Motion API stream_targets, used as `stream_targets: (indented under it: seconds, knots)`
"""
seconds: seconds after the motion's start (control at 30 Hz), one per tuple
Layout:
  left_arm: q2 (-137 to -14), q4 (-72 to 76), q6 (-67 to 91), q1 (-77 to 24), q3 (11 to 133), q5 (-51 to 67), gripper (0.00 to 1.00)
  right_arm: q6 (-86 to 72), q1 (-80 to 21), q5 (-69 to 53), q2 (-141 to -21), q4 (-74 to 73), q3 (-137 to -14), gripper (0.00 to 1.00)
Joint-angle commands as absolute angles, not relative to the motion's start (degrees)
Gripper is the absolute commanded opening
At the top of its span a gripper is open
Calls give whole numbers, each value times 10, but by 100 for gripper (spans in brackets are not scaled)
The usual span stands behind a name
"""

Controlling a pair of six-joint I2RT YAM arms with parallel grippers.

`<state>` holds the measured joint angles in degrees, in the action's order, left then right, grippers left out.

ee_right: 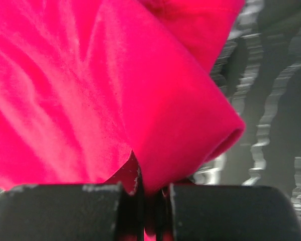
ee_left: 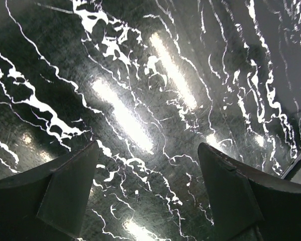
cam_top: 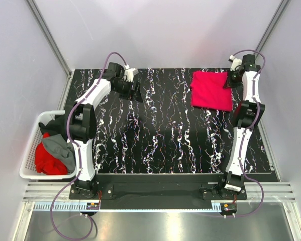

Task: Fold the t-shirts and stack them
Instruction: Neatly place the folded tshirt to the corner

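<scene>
R tool (ee_right: 142,203) clenched on folded edge of pink t-shirt (cam_top: 210,90), far-right on counter (cam_top: 160,135) | L tool (ee_left: 147,188) released, holding nothing, well apart | Risk: thin pinch may slip; one-sided pull may drag cloth, undo fold | other t-shirts (cam_top: 49,158) in basket (cam_top: 29,150)

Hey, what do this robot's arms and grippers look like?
Both the left arm and right arm have white links, black joints and looping purple-grey cables. The left gripper has matte black wedge fingers; the right gripper is black with pale scuffs.
</scene>
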<state>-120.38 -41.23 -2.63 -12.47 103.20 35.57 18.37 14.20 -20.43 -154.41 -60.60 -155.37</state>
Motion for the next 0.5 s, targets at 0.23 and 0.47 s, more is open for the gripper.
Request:
stream_targets:
  seconds: [0.23, 0.47]
  knots:
    - [-1144, -429, -70, -147, 1030, 311, 85, 170, 151, -53, -1600, -387, -1579, 2]
    - [-1152, -436, -84, -164, 1045, 290, 86, 211, 151, -32, -1615, -301, -1581, 2]
